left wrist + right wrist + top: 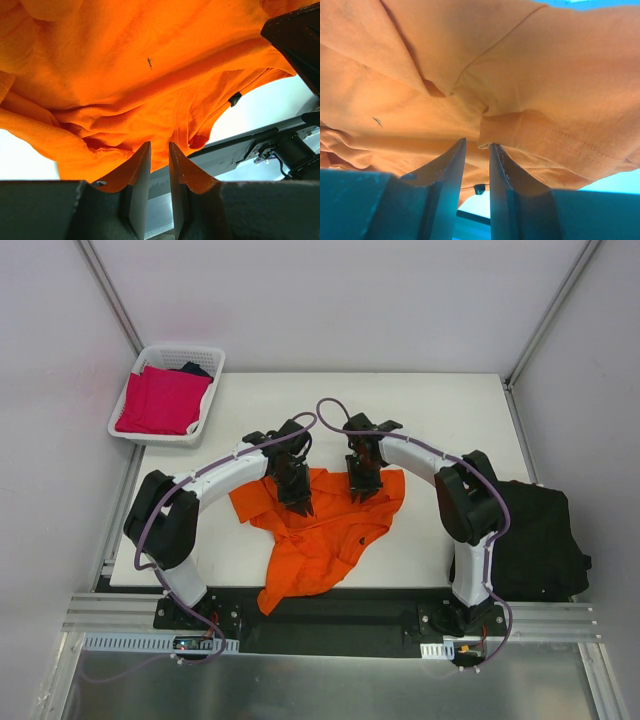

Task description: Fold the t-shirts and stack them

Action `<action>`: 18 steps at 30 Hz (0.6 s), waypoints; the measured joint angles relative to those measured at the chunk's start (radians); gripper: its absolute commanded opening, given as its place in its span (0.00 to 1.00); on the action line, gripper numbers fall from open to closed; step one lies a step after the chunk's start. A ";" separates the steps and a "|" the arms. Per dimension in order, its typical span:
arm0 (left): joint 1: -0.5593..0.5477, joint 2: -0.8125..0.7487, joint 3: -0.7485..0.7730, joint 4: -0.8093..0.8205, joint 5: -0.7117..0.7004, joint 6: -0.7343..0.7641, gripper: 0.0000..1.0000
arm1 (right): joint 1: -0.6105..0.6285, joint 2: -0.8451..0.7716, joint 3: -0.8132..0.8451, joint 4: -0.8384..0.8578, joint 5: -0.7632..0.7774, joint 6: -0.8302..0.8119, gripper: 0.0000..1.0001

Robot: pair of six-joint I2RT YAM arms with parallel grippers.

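At the near middle of the white table [450, 420], the orange t-shirt [325, 540] lies rumpled between your two arms. Its far edge lies on the table beyond the gripper tips and its lower end trails over the table's near edge onto the black base rail. Your left gripper [159, 150] has its fingers drawn almost together, holding nothing above the orange cloth. Your right gripper [477, 145] does the same just beside it, slightly open at a stitched hem of the same shirt. Both wrist cameras see little but orange fabric draped across the view. Off the table's right edge, beside the right arm, sits a heap of black t-shirts [540, 540]. At the far left corner, a magenta t-shirt [160, 400] lies folded in the white basket [170, 438], well apart from the work.
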 measured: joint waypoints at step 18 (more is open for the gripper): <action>0.000 0.000 -0.015 -0.001 0.000 0.000 0.21 | 0.000 0.032 0.000 0.003 0.002 -0.005 0.13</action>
